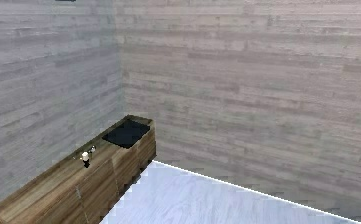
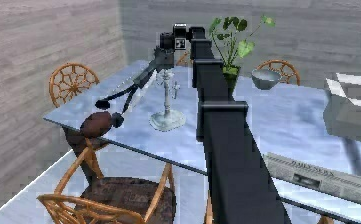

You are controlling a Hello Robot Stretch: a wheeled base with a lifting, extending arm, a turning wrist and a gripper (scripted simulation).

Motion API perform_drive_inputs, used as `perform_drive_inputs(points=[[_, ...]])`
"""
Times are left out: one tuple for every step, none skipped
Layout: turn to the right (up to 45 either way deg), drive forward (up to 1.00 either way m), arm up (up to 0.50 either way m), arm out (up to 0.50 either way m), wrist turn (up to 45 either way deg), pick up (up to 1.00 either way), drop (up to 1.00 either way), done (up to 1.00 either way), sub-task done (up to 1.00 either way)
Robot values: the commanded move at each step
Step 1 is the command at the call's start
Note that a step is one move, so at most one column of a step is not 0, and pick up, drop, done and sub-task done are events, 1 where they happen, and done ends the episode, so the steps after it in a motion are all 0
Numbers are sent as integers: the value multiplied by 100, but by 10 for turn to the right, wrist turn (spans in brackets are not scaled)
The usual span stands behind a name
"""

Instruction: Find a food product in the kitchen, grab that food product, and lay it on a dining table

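Dark arm [image 2: 226, 140] is stretching over the glass table [image 2: 298, 125] — gripper [image 2: 110, 110] by a brown lump [image 2: 96, 123] at its edge, whether held I cannot tell.

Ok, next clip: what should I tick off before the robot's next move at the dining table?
1. Arm reaches out over the glass dining table: ok.
2. Brown oval item sits at the gripper far end: ok.
3. Gripper holds the item, or it already rests on the glass: cannot tell.
4. Item is well inside the table edge: cannot tell; it sits near the corner in the arm side view's left.
5. Clearance from the candlestick beside the fingers: cannot tell.
6. Potted plant and bowl stand away from the item: ok.
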Motion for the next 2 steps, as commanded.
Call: perform_drive_inputs(points=[[0, 0, 0, 0, 450, 0, 0, 0, 0], [0, 0, 0, 0, 450, 0, 0, 0, 0]])
